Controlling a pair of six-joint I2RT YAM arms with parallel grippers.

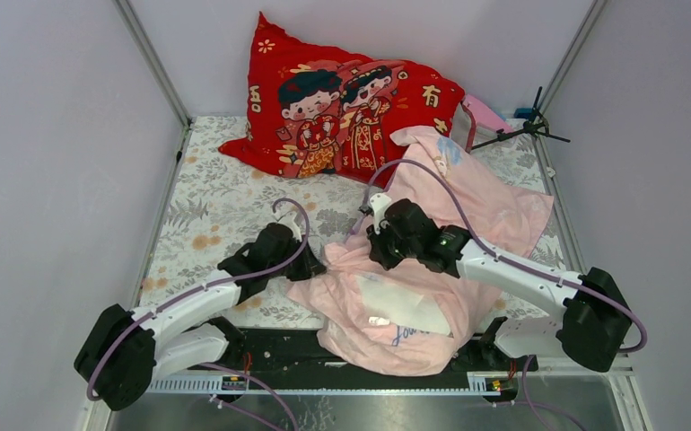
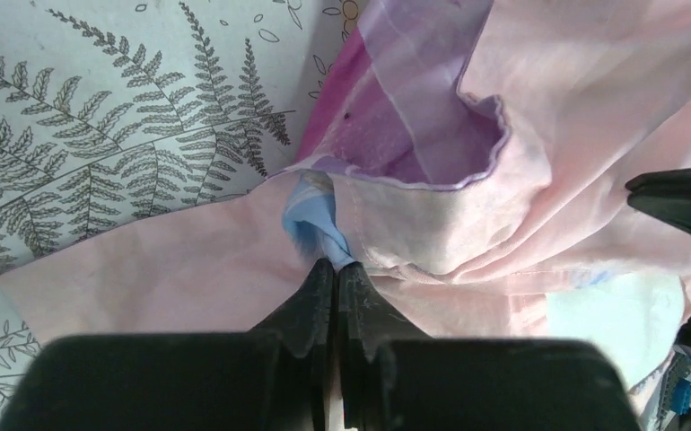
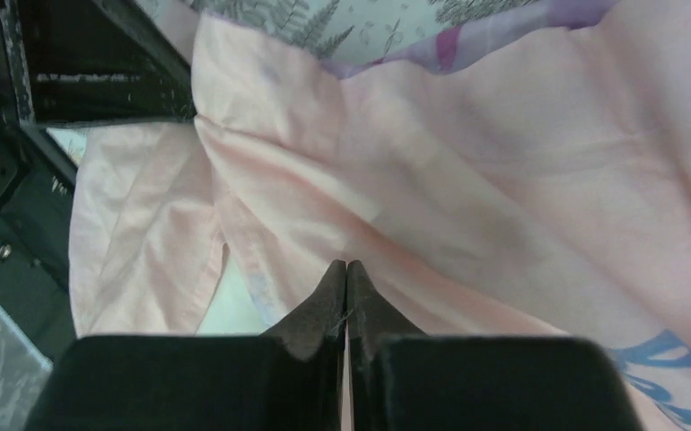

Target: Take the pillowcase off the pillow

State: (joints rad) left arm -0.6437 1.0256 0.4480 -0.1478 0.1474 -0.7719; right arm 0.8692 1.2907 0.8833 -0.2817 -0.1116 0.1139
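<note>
Pillowcase (image 1: 503,208) is lying bunched on the surface (image 1: 225,197), just ahead of both fingers. Left fingers (image 2: 336,274) are pinching a hem fold; right fingers (image 3: 346,274) are closed on cloth, grip unclear. Thin, limp, likely slippy: take doubled hem, not single layer.

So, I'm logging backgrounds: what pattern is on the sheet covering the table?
The sheet has grey fern leaves on white; clearest in the left wrist view.
</note>
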